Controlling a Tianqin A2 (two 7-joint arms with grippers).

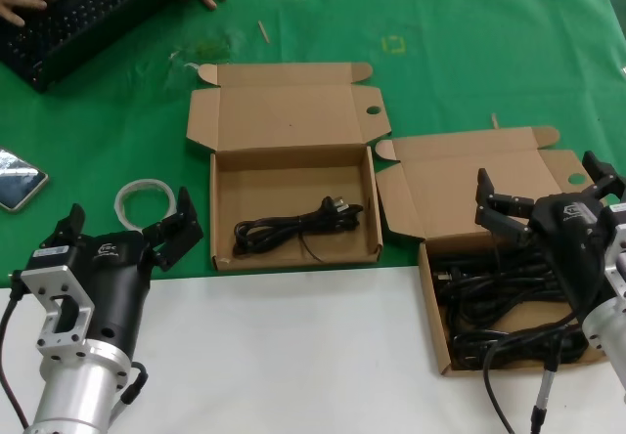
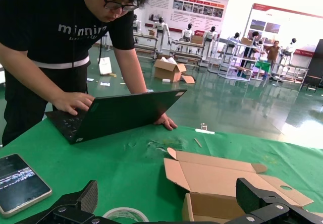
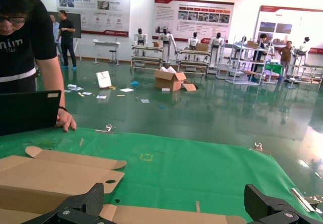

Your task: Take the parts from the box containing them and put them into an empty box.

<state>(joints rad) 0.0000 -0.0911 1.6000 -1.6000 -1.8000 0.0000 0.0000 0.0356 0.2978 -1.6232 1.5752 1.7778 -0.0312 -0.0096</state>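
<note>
1. A green cloth (image 1: 440, 53) is covering the far table, clipped at its edge; a white surface (image 1: 284, 356) is lying nearer.
2. A glossy green floor (image 3: 202, 108) is reflecting overhead light.
3. Posters (image 3: 194, 14) are hanging on the pale wall.
4. Shelving racks (image 3: 247, 65) are standing along the hall.

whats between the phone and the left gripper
In the head view, a whitish roll of tape lies on the green cloth between the phone and the left gripper.
</note>
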